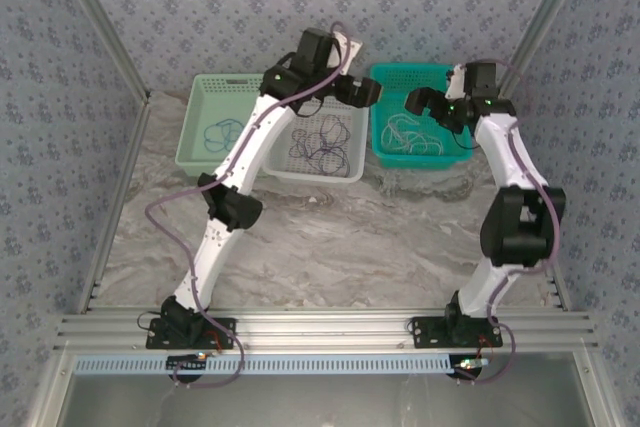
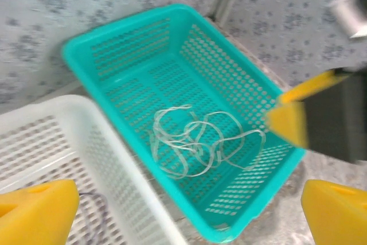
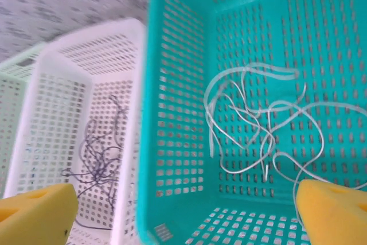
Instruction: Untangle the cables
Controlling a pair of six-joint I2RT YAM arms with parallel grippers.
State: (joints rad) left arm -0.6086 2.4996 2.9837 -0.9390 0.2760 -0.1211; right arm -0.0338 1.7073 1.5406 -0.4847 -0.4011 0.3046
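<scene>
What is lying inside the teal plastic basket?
A tangled whitish thin cable lies on the perforated floor of the teal plastic basket. One corner is covered by a yellow pad of the right gripper, so I cannot check it.

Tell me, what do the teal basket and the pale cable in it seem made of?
The teal basket looks like moulded plastic, slightly glossy, with rows of slots. The whitish cable seems a thin plastic-coated wire, judging by its smooth, limp loops; its core is hidden.
</scene>
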